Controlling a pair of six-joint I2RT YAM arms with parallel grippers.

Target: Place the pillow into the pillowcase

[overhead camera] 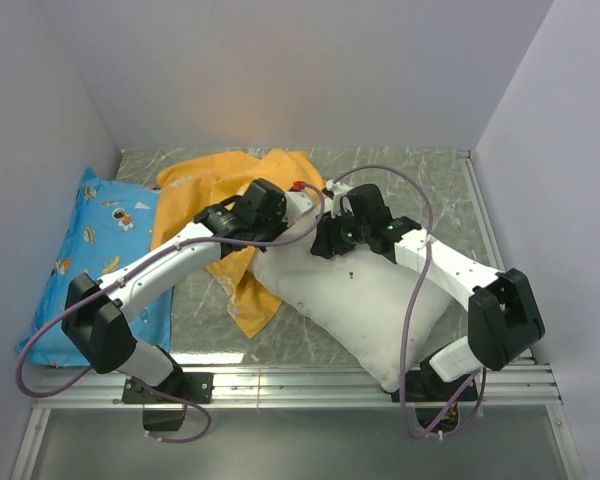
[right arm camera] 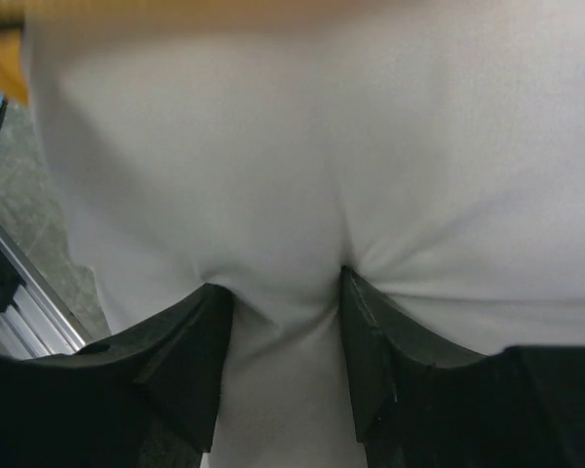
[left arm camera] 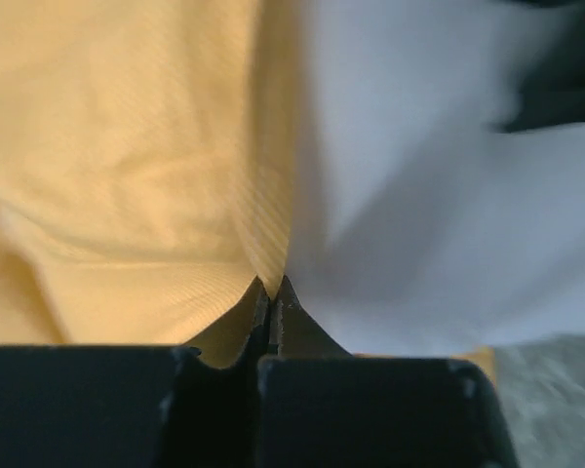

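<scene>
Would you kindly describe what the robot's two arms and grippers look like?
The left arm and right arm have white links, bulky black joints and loose purple cables. The left gripper and right gripper are matte black and wedge-tipped.

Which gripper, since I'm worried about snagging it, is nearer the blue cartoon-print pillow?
Left. The left gripper is over the orange pillowcase, which lies beside the blue cartoon-print pillow. The right gripper is farther right, on the white pillow.

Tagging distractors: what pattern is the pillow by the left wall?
The blue pillow is light blue with small cartoon figures; clearest in the top external view.
</scene>
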